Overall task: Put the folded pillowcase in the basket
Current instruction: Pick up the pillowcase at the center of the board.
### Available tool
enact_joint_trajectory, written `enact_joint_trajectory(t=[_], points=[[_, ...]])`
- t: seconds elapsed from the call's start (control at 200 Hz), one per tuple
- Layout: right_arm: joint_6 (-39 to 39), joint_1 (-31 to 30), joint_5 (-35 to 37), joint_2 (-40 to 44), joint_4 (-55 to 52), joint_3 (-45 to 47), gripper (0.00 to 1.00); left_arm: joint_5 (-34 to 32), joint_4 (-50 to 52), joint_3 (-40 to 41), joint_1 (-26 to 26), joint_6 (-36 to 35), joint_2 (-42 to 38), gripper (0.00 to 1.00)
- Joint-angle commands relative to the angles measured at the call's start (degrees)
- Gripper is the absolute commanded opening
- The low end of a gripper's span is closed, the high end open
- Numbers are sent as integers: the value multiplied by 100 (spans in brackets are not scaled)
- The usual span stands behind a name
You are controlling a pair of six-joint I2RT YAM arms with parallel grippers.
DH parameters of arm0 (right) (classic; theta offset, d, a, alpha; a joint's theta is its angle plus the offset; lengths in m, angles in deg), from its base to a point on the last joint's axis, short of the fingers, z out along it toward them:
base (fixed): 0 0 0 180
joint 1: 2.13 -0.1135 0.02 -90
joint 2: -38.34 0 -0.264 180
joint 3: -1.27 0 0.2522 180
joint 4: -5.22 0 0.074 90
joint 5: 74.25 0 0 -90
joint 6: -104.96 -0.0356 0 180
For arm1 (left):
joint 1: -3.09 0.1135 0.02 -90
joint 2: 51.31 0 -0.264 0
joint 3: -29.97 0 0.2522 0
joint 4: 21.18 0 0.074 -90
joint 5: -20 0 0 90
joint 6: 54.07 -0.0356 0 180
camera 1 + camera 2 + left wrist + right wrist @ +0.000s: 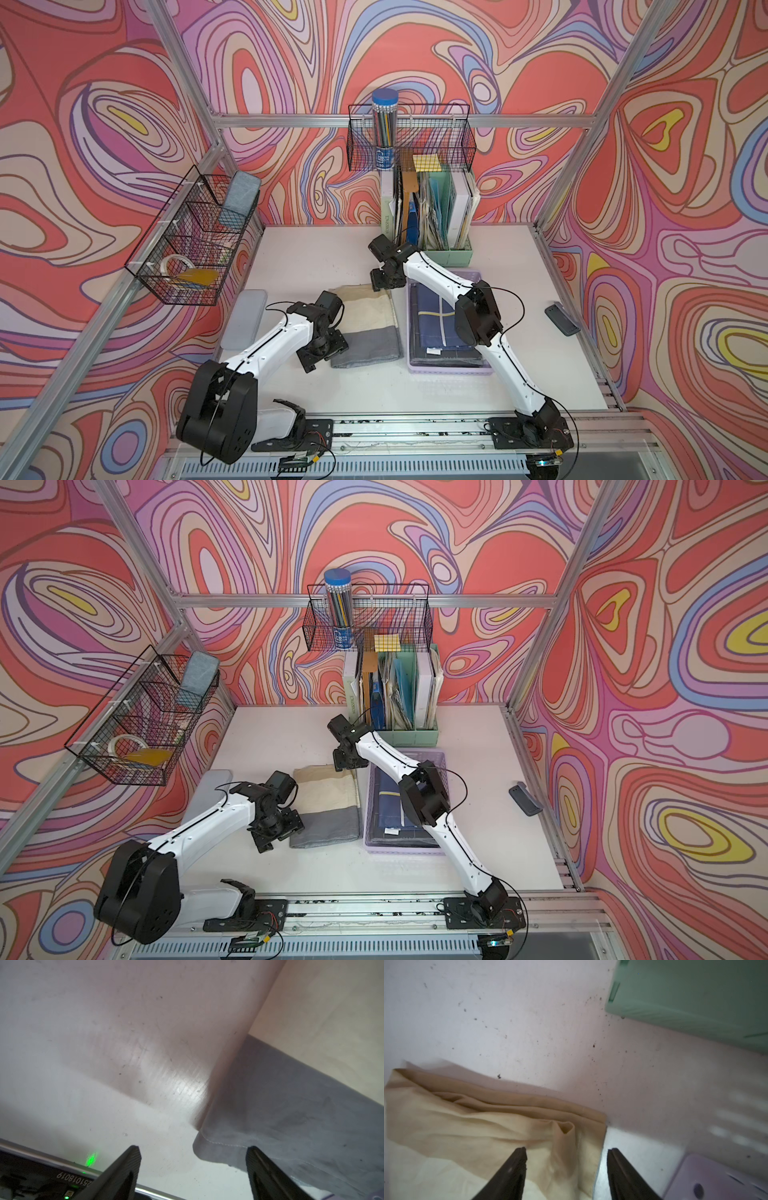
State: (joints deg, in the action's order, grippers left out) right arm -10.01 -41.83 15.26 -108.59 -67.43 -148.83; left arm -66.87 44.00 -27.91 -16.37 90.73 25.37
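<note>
— Swirled pink and orange walls on three sides, pale table (316, 253) in the middle. Whereabouts of the folded pillowcase (368, 320)?

— Flat on the table, just left of the lilac basket (446, 368) in both top views. Alongside it, not inside. Cream at the far end, grey band at the near end.

— Anything in the basket?

— Holds a folded navy cloth (432, 328) with yellow lines, partly hidden under the right arm.

— And the left claw (192, 1148)?

— Spread wide, gripping nothing. Low at the near left corner of the grey band: one finger (124, 1167) over bare table, its fellow over the cloth. Touching or not, cannot tell.

— Right claw (566, 1149)?

— Parted as well, empty. Down at the far right corner of the cream end, straddling the cloth's edge: one finger above fabric, its fellow above bare table near the basket's corner.

— Elsewhere?

— Mint-green file holder (449, 255) at the back, stuffed with papers, just beyond the right claw. Grey flat case (245, 318) left of the left arm. Left wire basket (183, 249) and back wire basket (436, 141) up on the frame.
</note>
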Motion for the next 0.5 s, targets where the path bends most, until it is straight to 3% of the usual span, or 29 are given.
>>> enact_joint_trajectory(t=[0.0, 0.215, 0.496], points=[[-353, 33, 50, -154, -326, -96, 64, 244, -355, 69, 30, -215, 269, 83], [-544, 43, -14, -208, -404, 17, 63, 614, -846, 110, 30, -457, 584, 79], [-714, 41, -655, 34, 150, 748, 52, 1122, -1425, 202, 30, -550, 938, 68]])
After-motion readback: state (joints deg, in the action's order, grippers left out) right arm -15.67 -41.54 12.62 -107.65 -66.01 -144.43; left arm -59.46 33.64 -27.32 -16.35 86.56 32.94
